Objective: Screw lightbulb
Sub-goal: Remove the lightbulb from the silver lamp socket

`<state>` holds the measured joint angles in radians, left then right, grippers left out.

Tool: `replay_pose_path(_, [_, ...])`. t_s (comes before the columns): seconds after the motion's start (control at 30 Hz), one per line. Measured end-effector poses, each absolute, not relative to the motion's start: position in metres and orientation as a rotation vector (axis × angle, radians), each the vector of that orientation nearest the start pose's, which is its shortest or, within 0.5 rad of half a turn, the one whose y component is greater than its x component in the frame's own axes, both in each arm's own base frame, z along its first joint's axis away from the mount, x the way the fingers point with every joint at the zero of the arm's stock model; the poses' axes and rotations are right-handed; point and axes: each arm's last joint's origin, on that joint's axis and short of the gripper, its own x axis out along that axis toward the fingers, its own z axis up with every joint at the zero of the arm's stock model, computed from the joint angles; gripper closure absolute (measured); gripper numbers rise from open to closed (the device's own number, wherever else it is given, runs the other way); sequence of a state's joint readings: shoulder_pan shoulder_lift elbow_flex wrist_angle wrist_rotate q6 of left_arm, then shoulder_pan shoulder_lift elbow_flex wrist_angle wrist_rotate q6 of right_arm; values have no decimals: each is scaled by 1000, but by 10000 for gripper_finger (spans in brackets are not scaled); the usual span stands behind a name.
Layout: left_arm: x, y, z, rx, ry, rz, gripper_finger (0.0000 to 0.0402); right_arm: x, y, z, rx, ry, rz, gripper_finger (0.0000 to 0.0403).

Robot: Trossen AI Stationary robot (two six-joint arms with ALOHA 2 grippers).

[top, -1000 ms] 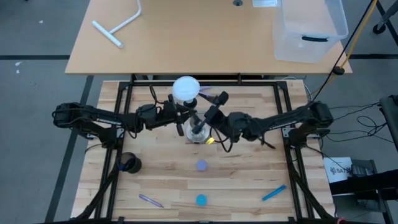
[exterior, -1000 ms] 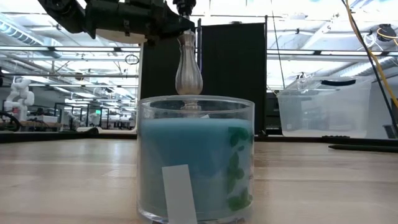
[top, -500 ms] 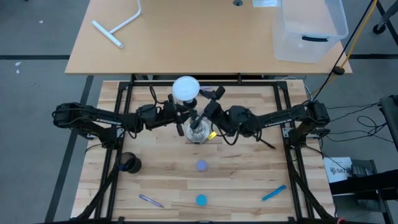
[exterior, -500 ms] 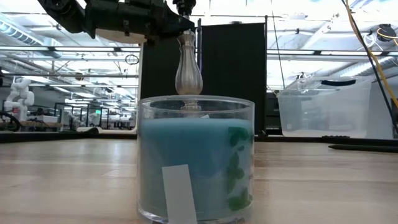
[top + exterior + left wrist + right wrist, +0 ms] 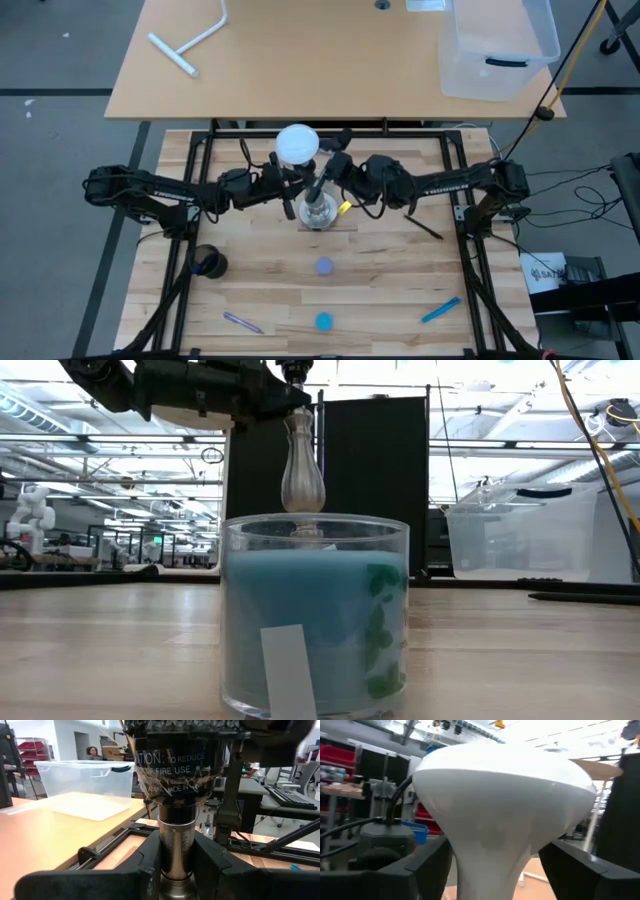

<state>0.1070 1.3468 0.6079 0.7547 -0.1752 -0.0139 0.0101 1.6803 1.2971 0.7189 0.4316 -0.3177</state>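
Clamping the socket stand (image 5: 176, 837) post with the left gripper (image 5: 176, 870) at table centre. Straddling the lightbulb (image 5: 502, 815) atop it, right gripper (image 5: 495, 870) wide, not yet pinching. Likely light, slippery, fragile glass; to be gripped gently round the tapering neck.

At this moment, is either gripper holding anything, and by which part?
The left gripper is clamped on the silvery socket stand's post, just under its black top. The right gripper's fingers flank the lightbulb's neck with visible gaps, so no grip there yet.
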Motion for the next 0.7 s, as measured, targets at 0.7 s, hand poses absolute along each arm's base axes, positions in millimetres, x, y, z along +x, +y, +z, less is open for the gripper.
replay_pose_path(0.7, [278,34,241,-8,-6,199,326,367,-43,373,-175,-158,-110,215])
